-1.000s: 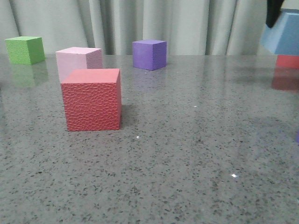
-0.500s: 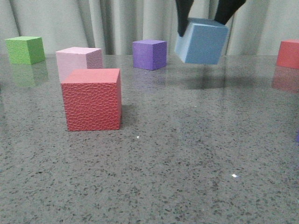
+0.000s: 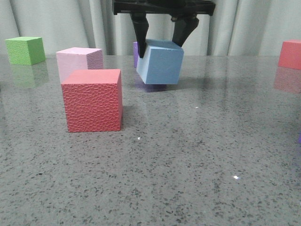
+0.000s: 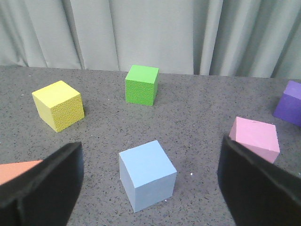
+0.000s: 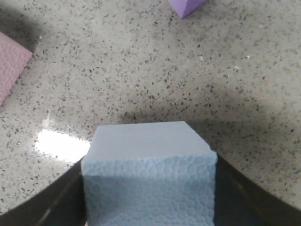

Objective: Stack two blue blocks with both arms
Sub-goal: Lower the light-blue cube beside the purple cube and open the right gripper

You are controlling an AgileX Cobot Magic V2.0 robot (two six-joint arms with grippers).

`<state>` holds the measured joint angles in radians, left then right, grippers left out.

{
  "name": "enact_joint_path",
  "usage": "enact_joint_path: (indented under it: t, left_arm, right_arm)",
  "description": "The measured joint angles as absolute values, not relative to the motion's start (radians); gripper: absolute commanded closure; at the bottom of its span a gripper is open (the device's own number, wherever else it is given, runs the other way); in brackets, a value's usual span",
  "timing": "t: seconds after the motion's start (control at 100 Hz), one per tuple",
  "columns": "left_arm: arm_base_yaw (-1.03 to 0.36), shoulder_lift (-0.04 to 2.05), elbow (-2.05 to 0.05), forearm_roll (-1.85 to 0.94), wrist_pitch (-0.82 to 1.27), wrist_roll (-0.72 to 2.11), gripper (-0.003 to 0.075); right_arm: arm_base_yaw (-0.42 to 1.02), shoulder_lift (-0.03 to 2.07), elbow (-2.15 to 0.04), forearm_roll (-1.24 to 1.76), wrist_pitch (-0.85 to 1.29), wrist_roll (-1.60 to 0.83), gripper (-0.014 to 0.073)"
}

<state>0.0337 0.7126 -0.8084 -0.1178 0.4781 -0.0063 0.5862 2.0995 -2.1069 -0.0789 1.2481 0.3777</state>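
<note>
My right gripper [image 3: 161, 43] hangs at the middle back of the table, shut on a pale blue block [image 3: 161, 63] that is tilted and held low over the surface. In the right wrist view the same blue block [image 5: 149, 176] fills the space between the two dark fingers [image 5: 61, 200]. A second blue block [image 4: 146, 174] rests on the table in the left wrist view. My left gripper [image 4: 150, 157] hangs open high above the table. Neither this block nor the left gripper shows in the front view.
A red cube [image 3: 92, 101] stands front left, with a pink cube [image 3: 79, 59] behind it and a green cube [image 3: 25, 50] far left. A purple cube [image 3: 136, 54] peeks out behind the held block. Another red cube [image 3: 290, 54] sits far right. A yellow cube [image 4: 58, 105] shows in the left wrist view.
My right gripper has carried the blue block from the right edge leftward and down to the middle of the table, in front of the purple cube.
</note>
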Motion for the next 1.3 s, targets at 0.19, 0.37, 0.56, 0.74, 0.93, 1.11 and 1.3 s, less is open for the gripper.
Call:
enact_joint_path:
  t: [0.19, 0.37, 0.56, 0.74, 0.93, 1.11, 1.3]
  left_arm:
    - [0.034, 0.713, -0.808, -0.118, 0.478, -0.006, 0.0155]
    - [0.034, 0.713, -0.808, -0.118, 0.478, -0.006, 0.0155]
    - [0.034, 0.713, -0.808, -0.118, 0.478, -0.006, 0.0155]
    - [0.034, 0.713, -0.808, -0.118, 0.478, -0.006, 0.0155]
    - [0.034, 0.713, -0.808, -0.118, 0.478, -0.006, 0.0155]
    - [0.034, 0.713, -0.808, -0.12, 0.478, -0.006, 0.0155]
    - [0.034, 0.713, -0.808, -0.12, 0.478, -0.006, 0.0155]
  right_arm:
    - [0.586, 2.12, -2.107, -0.079, 1.248, 0.38, 0.0288]
    - [0.586, 2.122, -2.109, -0.077, 1.248, 0.381, 0.0288]
    - [0.586, 2.122, -2.109, -0.068, 1.248, 0.381, 0.0272]
    - [0.586, 2.122, -2.109, -0.049, 1.248, 0.384, 0.0076]
    - [0.586, 2.122, -2.109, -0.041, 1.248, 0.384, 0.0013]
    - [0.586, 2.122, -2.109, -0.039, 1.248, 0.384, 0.0013]
    - [0.586, 2.1, -2.109, -0.039, 1.248, 0.384, 0.0013]
